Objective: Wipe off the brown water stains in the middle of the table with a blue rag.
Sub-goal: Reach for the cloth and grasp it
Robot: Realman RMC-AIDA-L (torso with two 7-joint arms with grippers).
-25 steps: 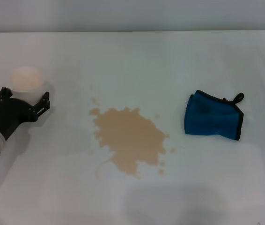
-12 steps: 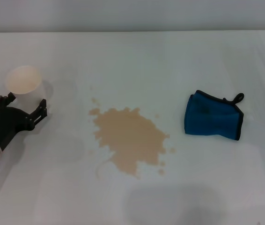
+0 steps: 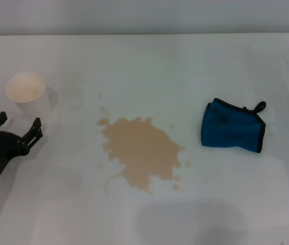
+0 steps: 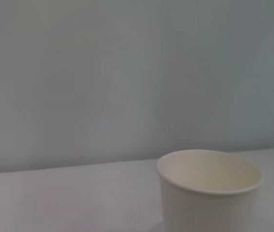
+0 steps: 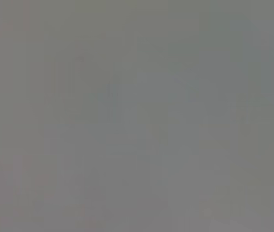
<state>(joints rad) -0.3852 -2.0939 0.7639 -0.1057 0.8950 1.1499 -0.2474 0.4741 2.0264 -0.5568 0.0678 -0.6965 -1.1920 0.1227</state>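
Note:
The brown water stains spread as a tan blotch with small splatter dots across the middle of the white table. To their right lies the blue rag, folded, with black edging and a small loop at its far corner. My left gripper is at the table's left near edge, open and empty, a little in front of the paper cup. The right gripper is out of view; its wrist view shows only a plain grey surface.
A white paper cup stands upright at the far left, just beyond my left gripper; the left wrist view shows the paper cup close ahead against a grey wall.
My left gripper has pulled back from the paper cup toward the near edge, leaving the cup standing on the table. The rag and the stains have not moved.

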